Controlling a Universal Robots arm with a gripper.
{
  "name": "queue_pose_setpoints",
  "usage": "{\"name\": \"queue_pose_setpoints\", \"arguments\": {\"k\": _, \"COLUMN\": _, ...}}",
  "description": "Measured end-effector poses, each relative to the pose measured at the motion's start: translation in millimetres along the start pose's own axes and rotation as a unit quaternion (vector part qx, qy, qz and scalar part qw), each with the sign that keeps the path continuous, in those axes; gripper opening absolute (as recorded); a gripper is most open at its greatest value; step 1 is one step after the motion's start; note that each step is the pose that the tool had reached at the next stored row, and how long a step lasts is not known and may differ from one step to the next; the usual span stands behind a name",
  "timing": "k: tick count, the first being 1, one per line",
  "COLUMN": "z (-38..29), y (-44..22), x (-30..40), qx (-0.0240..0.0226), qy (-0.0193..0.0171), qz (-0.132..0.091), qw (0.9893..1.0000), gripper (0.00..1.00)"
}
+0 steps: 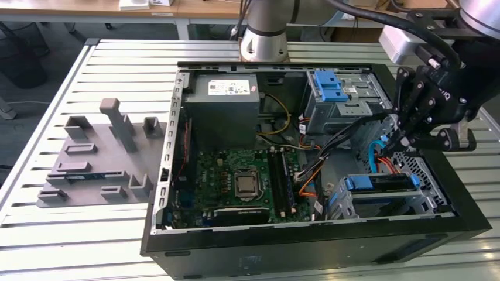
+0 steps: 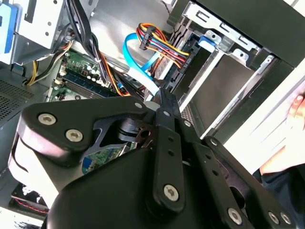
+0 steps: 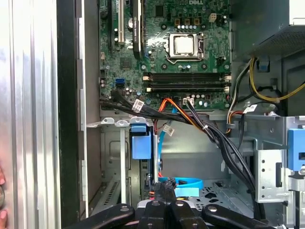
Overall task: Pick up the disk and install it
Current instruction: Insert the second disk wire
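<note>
Fingers: drawn narrow, tips (image 2: 165,101) close together with nothing seen between them; the gripper (image 3: 163,191) carries no load.
Gripper position: low inside the computer case (image 1: 312,249), at the exterior view's right, hanging over the drive cage (image 1: 428,202).
The disk: already sitting in that cage, its blue carrier (image 1: 380,182) showing. In the first wrist view it stands edge-on, just beside the fingertips. Not gripped.
Seating: judged partly or nearly home. The frames do not show whether the carrier has latched.
Nearest clutter: a light blue flat cable (image 3: 183,182) loops right at the tips, and a multicoloured power cable bundle (image 2: 162,45) ends at a connector near the disk's end.
Risk, cables: any sideways travel of the tips could snag the flat cable or tug the connector loose, since both lie in the working gap.
Risk, jamming: a push off the carrier's line could cock the disk in its rails and bind it.
Risk, wider: black cables (image 3: 214,136) cross between the cage and the motherboard (image 3: 181,47); a hooked one could strain a board socket.
Risk, person: a hand (image 2: 299,107) rests near the outside of the case wall, close to the arm's reach.
</note>
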State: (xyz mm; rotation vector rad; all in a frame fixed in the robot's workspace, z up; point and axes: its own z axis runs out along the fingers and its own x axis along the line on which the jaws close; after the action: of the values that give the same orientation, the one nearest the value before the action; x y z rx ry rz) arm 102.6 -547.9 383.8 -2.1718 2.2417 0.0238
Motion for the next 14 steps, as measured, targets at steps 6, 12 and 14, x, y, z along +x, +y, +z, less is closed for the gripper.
{"name": "queue_pose_setpoints", "arguments": {"k": 6, "z": 0.6, "y": 0.8, "x": 0.3, "qx": 0.0000, "qy": -0.0001, "qz": 0.000, "qw": 1.0000, "gripper": 0.11}}
{"name": "queue_pose_setpoints", "arguments": {"k": 12, "z": 0.9, "y": 1.5, "x": 2.2, "qx": 0.0000, "qy": -0.0005, "qz": 0.000, "qw": 1.0000, "gripper": 0.11}}
{"name": "queue_pose_setpoints", "arguments": {"k": 14, "z": 1.1, "y": 1.7, "x": 2.7, "qx": 0.0000, "qy": -0.0006, "qz": 0.000, "qw": 1.0000, "gripper": 0.11}}
